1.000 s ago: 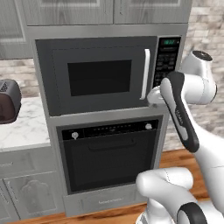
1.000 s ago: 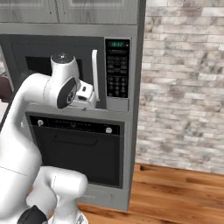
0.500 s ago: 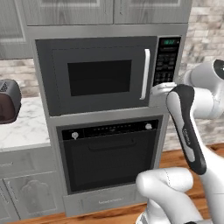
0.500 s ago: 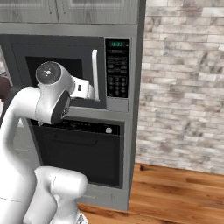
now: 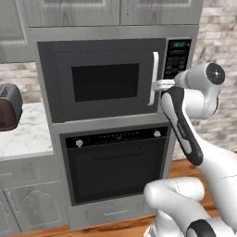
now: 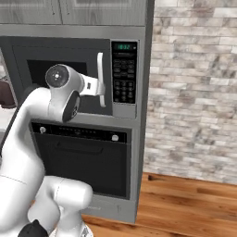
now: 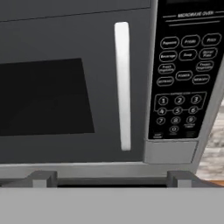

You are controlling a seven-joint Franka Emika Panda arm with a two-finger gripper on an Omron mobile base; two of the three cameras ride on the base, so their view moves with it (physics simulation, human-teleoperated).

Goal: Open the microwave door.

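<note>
Left base view: the gripper (image 5: 157, 85), fingers apart, sits by the closed microwave door (image 5: 102, 79), at its right-edge handle (image 5: 152, 78).

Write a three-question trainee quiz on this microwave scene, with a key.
1. True or false: the microwave door is shut.
2. The white handle runs along which edge of the door: (a) the keypad side, (b) the far side?
3. The gripper is: (a) open, near the handle, (b) shut on a knob of the oven below?

Key: 1 true; 2 a; 3 a.
</note>
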